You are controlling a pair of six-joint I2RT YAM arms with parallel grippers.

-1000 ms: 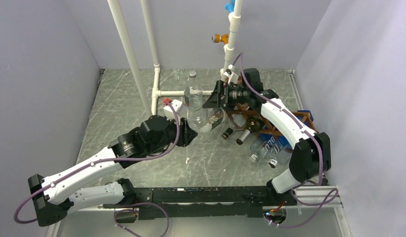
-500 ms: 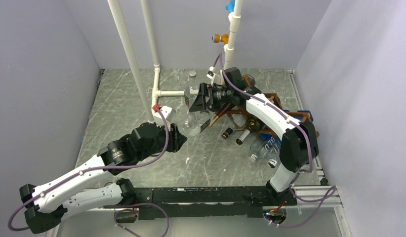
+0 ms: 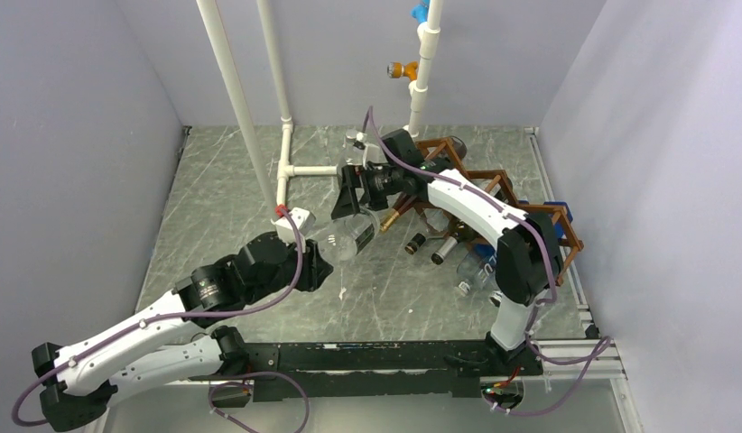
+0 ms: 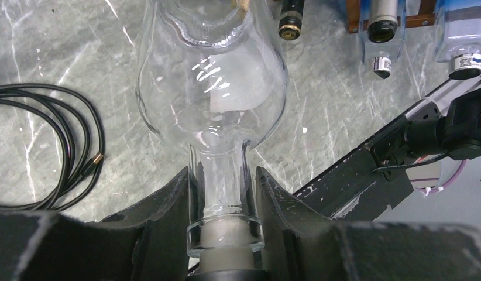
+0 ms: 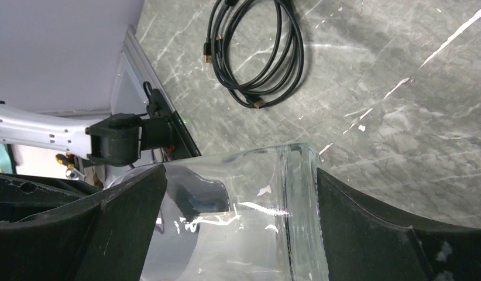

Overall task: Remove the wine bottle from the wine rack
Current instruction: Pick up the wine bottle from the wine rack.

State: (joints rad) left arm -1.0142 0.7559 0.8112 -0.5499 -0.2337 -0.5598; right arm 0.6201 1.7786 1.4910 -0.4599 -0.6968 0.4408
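the clear wine bottle [image 3: 347, 236] is off the wine rack [image 3: 498, 185], held tilted just left of it over the middle of the table [image 3: 223, 198]. the left gripper [image 4: 222, 178] is clamped on its neck at the near end. the right gripper [image 5: 238, 187] straddles the wide far end, apparently gripping it. dark bottles [image 3: 444, 250] sit in the rack.
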